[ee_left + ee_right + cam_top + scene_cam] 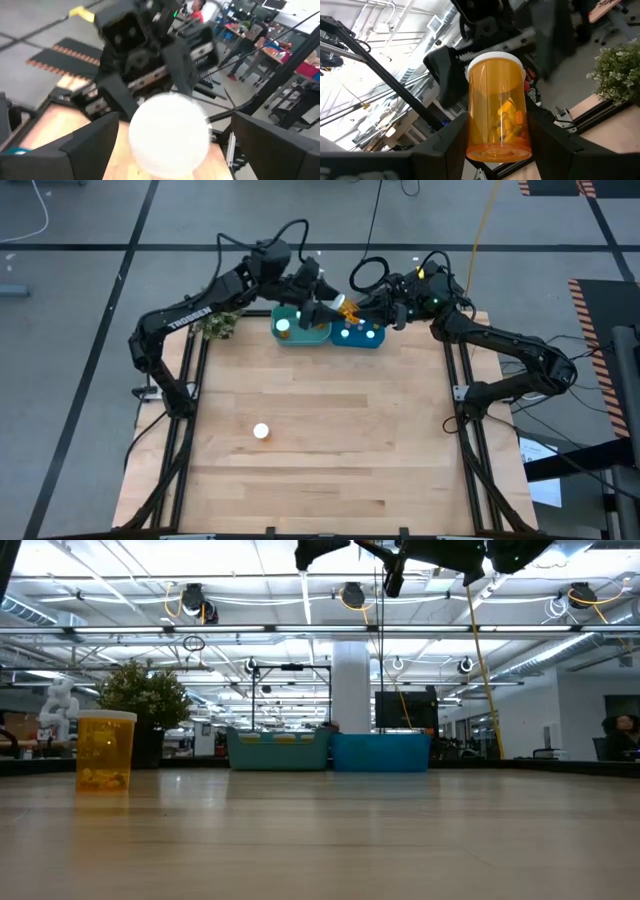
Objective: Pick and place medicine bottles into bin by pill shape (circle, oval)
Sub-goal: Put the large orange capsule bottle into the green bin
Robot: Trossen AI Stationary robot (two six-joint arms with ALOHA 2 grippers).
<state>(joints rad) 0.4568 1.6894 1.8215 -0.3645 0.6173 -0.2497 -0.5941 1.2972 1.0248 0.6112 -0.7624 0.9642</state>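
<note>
One medicine bottle (347, 308), orange with a white cap, hangs in the air over the seam between the teal bin (300, 330) and the blue bin (358, 338) at the table's far edge. My right gripper (374, 309) is shut on it from the right. My left gripper (324, 307) is open, a finger standing on either side of the cap (170, 134) with a gap on both sides. Another bottle (261, 431) stands on its base on the bare wood near the middle left. White caps show inside both bins. My right gripper pinches the bottle's orange body near its base (498, 146) between the two fingers (547, 137). It comes roughly level from the table's right side. The bottle points away along the fingers, cap toward my left gripper, lifted clear above the bins, with pills lying inside.
A small green plant (218, 325) sits left of the teal bin. The two bins stand side by side (330, 752) at the far edge. Black frame rails (455, 380) run along both sides of the table. Open wood lies between the bins and the near edge.
</note>
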